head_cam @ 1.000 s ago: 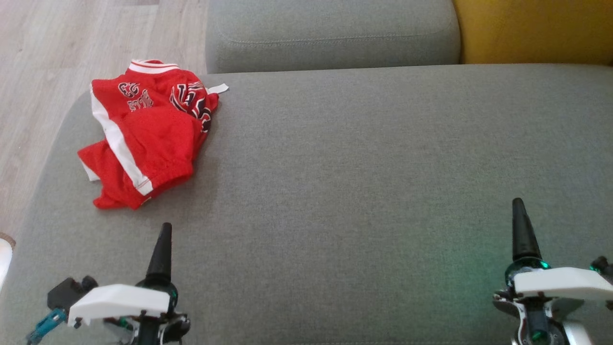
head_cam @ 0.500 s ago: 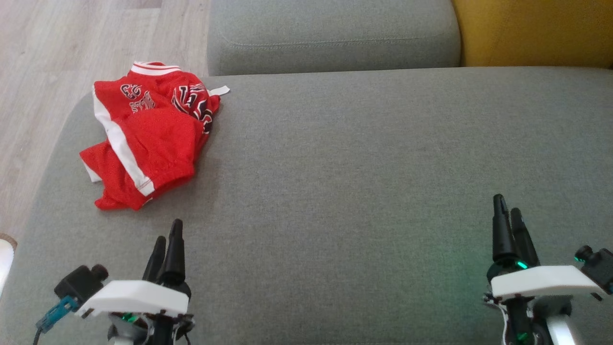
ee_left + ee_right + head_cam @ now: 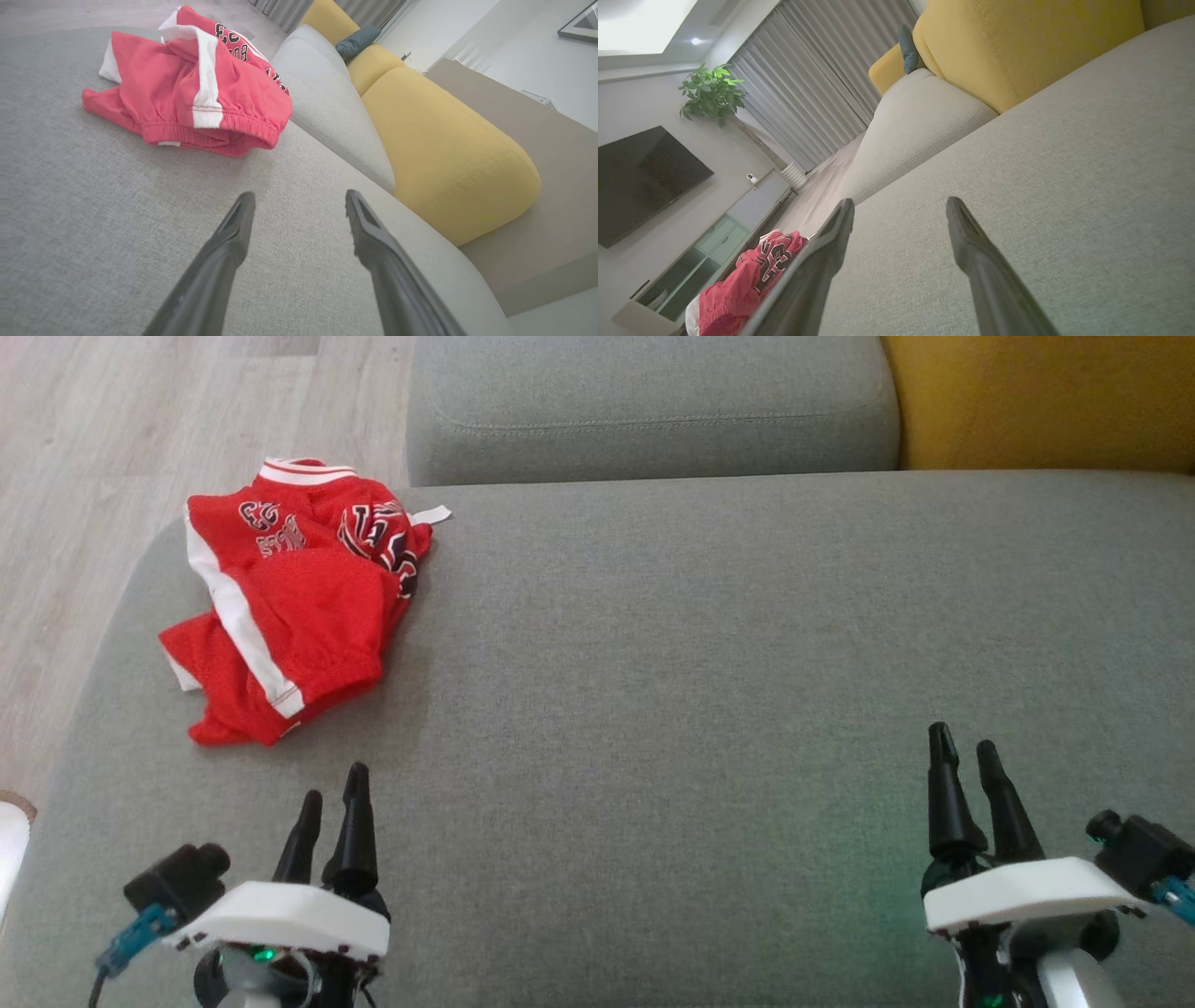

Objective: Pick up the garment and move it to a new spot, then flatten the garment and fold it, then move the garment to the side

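The garment [image 3: 369, 527], a red jersey with black-and-white lettering and a white label, lies crumpled at the far left of the grey sofa seat [image 3: 700, 653]. A red part of it with a white stripe [image 3: 308, 616] lies folded over on its near side. In the left wrist view the garment [image 3: 243, 46] lies with that part nearest, well ahead of the fingers. My left gripper [image 3: 333, 784] [image 3: 300, 196] is open and empty, a short way nearer than the pile. Far to the right, my right gripper [image 3: 962, 739] [image 3: 901, 201] stands open and empty over bare seat, with the garment [image 3: 777, 254] low at its left.
A grey back cushion [image 3: 653, 411] runs behind the seat, with a yellow cushion [image 3: 1046, 401] to its right. Wooden floor [image 3: 93, 448] lies beyond the seat's rounded left edge. A white object [image 3: 7, 845] pokes in at the left edge.
Both wrists have turned, so each gripper now shows two spread fingers instead of one. The right gripper has drifted left, the left one slightly right. The garment has not moved.
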Controlling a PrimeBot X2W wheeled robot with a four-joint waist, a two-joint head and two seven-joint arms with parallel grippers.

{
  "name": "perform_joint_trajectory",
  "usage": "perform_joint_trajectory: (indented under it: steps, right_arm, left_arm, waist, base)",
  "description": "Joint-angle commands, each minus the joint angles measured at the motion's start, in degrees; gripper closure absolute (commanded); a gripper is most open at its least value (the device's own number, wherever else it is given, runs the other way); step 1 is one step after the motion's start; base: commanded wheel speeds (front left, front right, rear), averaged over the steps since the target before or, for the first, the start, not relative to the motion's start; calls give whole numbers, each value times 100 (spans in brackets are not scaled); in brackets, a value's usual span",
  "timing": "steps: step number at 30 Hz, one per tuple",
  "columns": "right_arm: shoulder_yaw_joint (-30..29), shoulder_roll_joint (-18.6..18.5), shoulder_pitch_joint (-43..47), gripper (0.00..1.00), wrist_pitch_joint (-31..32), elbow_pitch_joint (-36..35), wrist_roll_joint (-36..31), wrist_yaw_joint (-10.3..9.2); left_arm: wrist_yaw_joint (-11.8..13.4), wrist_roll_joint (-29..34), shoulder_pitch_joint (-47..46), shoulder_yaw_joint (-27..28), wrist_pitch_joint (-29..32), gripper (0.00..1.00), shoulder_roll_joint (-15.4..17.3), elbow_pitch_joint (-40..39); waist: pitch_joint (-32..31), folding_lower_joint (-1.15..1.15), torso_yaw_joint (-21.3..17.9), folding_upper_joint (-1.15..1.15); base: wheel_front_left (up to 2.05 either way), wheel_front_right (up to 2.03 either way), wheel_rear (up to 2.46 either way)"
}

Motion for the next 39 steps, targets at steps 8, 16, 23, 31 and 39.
perform_joint_trajectory:
  steps: [8, 16, 23, 31, 39]
  right_arm:
    - [151, -45, -221, 0, -214, -92, -837, 31]
    - [203, -48, -238, 0, -332, -59, -1365, 33]
    - [231, -52, -251, 0, -451, -95, -1879, 36]
    - [311, -56, -260, 0, -602, -161, -2532, 39]
    - [367, -60, -275, 0, -737, -205, -3078, 42]
  left_arm:
    - [83, 746, -150, 75, -216, 0, 84, -227]
    - [113, 1215, -105, 35, -335, 0, 90, -265]
    - [133, 1674, -71, 2, -454, 0, 95, -284]
    - [169, 2271, -47, -65, -607, 0, 103, -283]
    - [231, 2768, -54, -102, -743, 0, 109, -287]
  waist:
    - [-21, 0, 5, 0]
    - [-39, 0, 5, 0]
    - [-43, 0, 7, 0]
    - [-38, 0, 20, 0]
    - [-41, 0, 34, 0]
  base:
    - [0, 0, 0]
    - [0, 0, 0]
    - [0, 0, 0]
    - [0, 0, 0]
    - [0, 0, 0]
